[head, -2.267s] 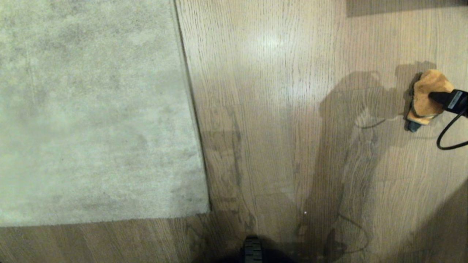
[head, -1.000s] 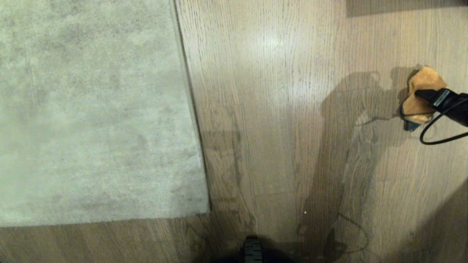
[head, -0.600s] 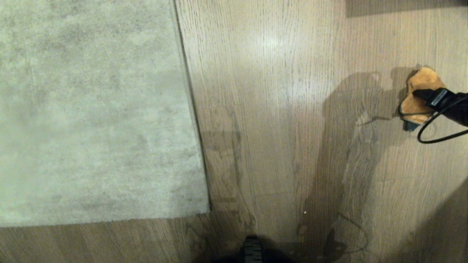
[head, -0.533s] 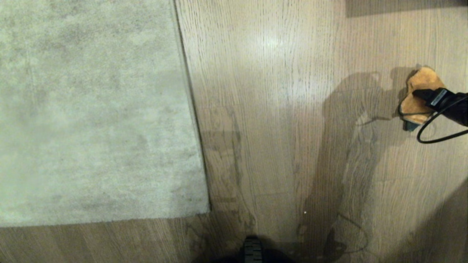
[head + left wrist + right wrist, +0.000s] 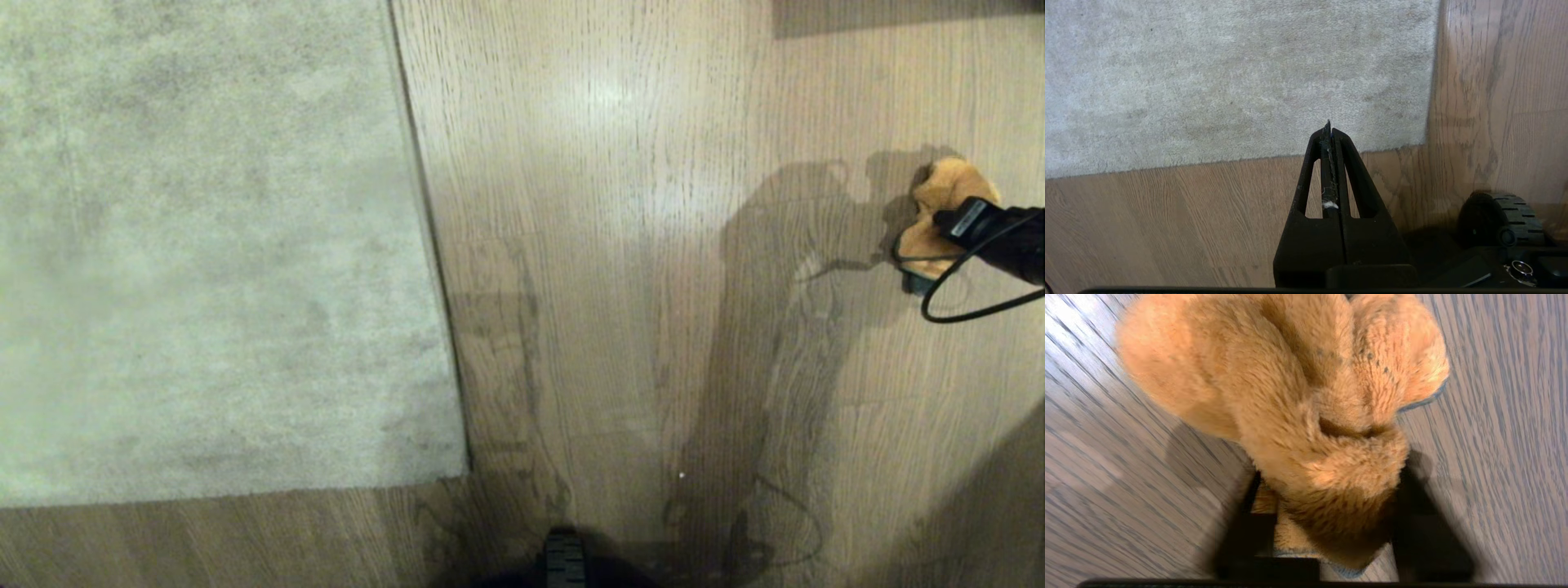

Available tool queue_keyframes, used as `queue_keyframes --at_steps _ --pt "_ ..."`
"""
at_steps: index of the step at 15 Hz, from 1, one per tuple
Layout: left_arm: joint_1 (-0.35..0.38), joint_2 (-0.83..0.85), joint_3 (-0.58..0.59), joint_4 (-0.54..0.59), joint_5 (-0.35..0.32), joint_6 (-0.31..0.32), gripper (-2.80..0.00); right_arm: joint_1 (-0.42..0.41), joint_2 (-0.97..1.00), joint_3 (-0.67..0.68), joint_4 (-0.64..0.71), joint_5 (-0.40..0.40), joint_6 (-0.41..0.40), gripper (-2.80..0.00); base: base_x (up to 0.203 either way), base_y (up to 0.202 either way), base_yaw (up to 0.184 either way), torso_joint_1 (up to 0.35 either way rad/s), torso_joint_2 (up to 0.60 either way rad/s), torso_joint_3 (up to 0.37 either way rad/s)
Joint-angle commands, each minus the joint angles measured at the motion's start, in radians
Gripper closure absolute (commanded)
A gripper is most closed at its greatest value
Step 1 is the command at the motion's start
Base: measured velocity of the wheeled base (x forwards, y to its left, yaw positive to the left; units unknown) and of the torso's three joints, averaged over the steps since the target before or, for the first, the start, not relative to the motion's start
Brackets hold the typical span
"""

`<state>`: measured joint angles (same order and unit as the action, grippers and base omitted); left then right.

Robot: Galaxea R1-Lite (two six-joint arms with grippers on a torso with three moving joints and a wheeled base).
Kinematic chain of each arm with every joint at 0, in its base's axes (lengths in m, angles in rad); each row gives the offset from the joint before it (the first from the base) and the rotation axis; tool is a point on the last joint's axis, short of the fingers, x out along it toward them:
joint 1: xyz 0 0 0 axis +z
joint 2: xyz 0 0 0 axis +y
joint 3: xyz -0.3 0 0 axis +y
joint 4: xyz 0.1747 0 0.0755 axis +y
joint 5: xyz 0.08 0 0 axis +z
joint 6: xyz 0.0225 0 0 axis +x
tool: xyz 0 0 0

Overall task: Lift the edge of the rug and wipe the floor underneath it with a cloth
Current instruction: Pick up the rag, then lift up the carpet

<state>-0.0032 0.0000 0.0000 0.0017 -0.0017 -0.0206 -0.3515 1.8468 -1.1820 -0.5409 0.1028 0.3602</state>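
Right gripper (image 5: 1327,522): black fingers sit either side of the bunched cloth with the fabric squeezed up between them; they look clamped on it, at the right edge of the head view.
Cloth: small fluffy orange-yellow rag (image 5: 1306,416) with a thin blue-grey hem, crumpled into lobes, low on the floor at the far right of the head view (image 5: 939,220).
Left gripper (image 5: 1329,171): black fingers pressed together with nothing between them but a speck of white fluff; it hangs above the bare boards just in front of the rug's near border.
Rug edge: corner and border of the pale grey-beige mottled short-pile rug (image 5: 453,441) lie flat, lower centre-left of the head view, well apart from the cloth.
Floor: light brown wood-grain planks (image 5: 620,343) with a soft sheen, crossed by the arm's shadow.
Step in hand, as judged: securing the cloth before carrying it over to the rug.
Doing it well: take a deep bite through the middle of the bunch so that no lobe slips out, then lift straight up before travelling.
Watch for: the black cable (image 5: 963,302) looping beside the cloth could snag.
Left to do: rug border not yet lifted, nothing wiped beneath it.
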Motion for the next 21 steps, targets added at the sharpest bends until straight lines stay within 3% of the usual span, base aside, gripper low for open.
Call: queue_keyframes --at_steps 1,14,21 --pt "0.0 0.001 0.0 0.0 0.0 -0.001 0.0 0.0 -0.02 0.014 -0.004 0.001 0.002 0.0 0.0 0.0 0.0 0.0 0.0 0.0" --pt "0.0 0.001 0.0 0.0 0.0 -0.001 0.0 -0.003 -0.306 0.234 -0.003 0.002 0.002 0.0 0.0 0.0 0.0 0.0 0.0 0.0" --pt "0.0 0.001 0.0 0.0 0.0 -0.001 0.0 -0.001 -0.391 0.272 -0.011 -0.003 -0.052 0.0 0.0 0.0 0.0 0.0 0.0 0.0"
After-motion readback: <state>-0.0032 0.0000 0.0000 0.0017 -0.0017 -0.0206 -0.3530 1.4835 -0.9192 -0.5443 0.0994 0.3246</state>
